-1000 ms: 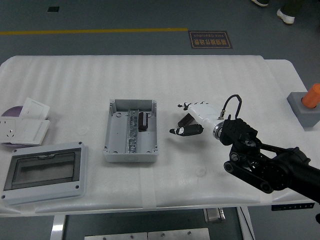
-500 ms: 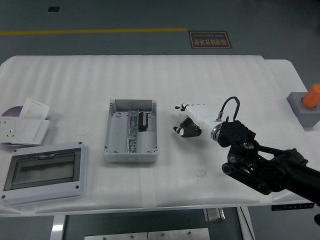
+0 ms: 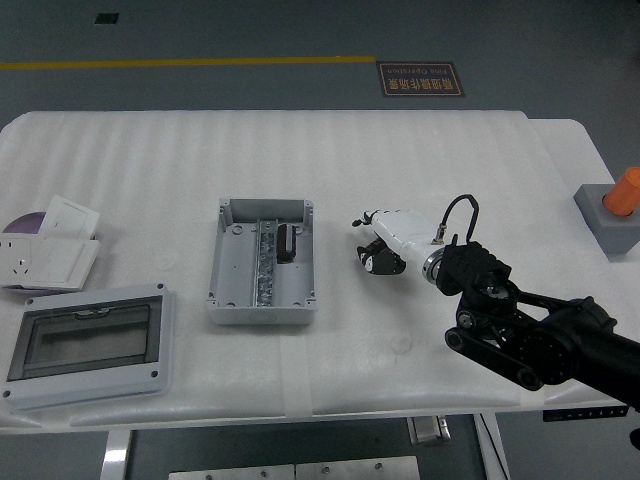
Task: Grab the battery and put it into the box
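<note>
Battery (image 3: pixel 287 243) still lies outside the grey box (image 3: pixel 262 262), while the right hand (image 3: pixel 380 250), just right of the box, has its fingers closing round it, so getting a firm grip before lifting matters most.

R arm (image 3: pixel 560 340) cut at right edge | orange object (image 3: pixel 623 190) cropped | purple disc (image 3: pixel 20 224) part-hidden
</note>
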